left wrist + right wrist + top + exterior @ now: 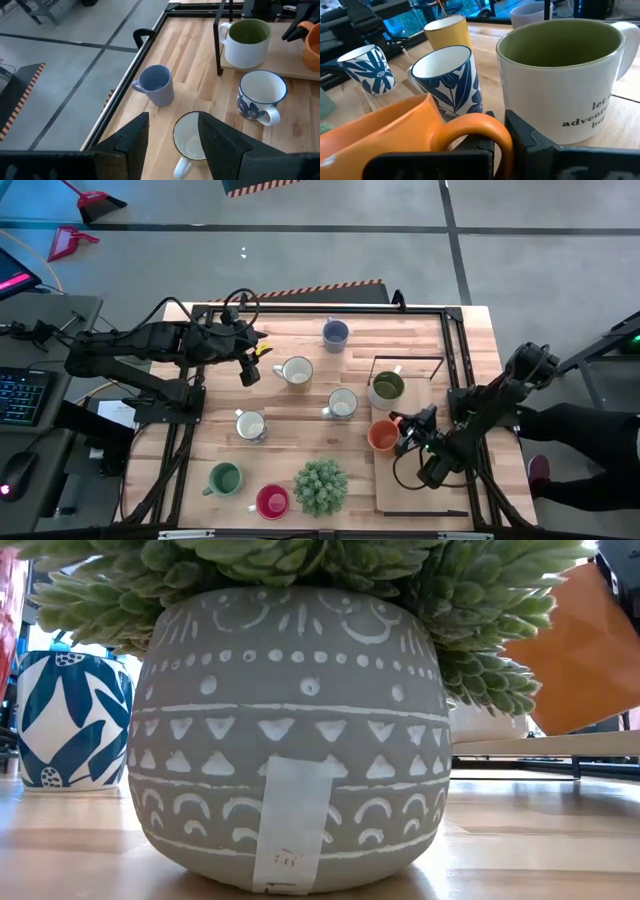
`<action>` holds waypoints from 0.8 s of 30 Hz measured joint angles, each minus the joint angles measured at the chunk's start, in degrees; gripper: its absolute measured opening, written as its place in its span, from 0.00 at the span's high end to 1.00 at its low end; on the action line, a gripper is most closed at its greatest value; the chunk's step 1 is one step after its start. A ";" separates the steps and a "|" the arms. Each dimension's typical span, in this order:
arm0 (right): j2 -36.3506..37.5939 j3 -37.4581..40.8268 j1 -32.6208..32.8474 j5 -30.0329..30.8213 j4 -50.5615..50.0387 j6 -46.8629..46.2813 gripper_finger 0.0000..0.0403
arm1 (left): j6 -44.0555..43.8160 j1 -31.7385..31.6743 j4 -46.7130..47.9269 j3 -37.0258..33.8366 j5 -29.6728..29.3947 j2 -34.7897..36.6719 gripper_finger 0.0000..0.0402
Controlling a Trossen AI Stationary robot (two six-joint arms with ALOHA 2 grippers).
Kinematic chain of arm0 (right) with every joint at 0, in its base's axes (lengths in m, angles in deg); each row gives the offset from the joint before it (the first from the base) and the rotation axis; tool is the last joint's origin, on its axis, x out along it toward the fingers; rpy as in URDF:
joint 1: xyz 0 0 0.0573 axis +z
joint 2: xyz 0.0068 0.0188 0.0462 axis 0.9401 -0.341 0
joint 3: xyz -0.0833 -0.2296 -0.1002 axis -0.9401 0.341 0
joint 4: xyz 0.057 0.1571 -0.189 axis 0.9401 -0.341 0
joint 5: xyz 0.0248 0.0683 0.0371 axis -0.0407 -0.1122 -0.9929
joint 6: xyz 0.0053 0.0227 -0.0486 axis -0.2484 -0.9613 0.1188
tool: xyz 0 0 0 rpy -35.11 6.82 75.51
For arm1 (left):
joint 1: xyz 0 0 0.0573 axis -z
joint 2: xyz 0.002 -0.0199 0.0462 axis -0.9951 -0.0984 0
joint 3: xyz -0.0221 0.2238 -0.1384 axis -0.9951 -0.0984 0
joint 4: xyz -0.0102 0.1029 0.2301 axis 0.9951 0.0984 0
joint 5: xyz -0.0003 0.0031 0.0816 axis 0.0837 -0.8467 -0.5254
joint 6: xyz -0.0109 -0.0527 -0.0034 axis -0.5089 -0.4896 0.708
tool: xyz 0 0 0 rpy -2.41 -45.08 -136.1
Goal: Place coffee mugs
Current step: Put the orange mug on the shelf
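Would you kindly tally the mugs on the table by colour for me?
white mugs with blue leaves: 2
white mug with olive inside: 1
yellow mug: 1
blue-grey mug: 1
orange mug: 1
green mug: 1
red mug: 1
Total: 8

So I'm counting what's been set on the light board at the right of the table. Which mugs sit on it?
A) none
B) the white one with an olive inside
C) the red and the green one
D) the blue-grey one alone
B: in the high view the olive-lined mug sits on the board and the right gripper holds the orange mug; the others stand on the bare table.
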 joint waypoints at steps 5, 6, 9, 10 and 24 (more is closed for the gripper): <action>-0.82 0.02 -0.06 1.80 -2.32 -2.12 1.00 | 0.00 0.00 -0.01 0.00 0.00 0.00 0.60; -0.97 0.02 -0.07 1.76 -3.10 -3.25 1.00 | -0.02 0.00 0.01 0.00 0.00 0.00 0.60; -1.74 0.02 -0.03 2.82 -5.77 -6.94 1.00 | -0.02 0.00 0.01 0.00 0.00 0.00 0.60; -2.10 0.02 0.00 3.46 -6.93 -8.57 1.00 | -0.02 0.00 0.01 0.00 0.00 0.00 0.60; -3.75 0.11 0.35 10.04 -10.26 -14.76 1.00 | 0.29 0.00 -0.19 0.00 0.00 0.00 0.60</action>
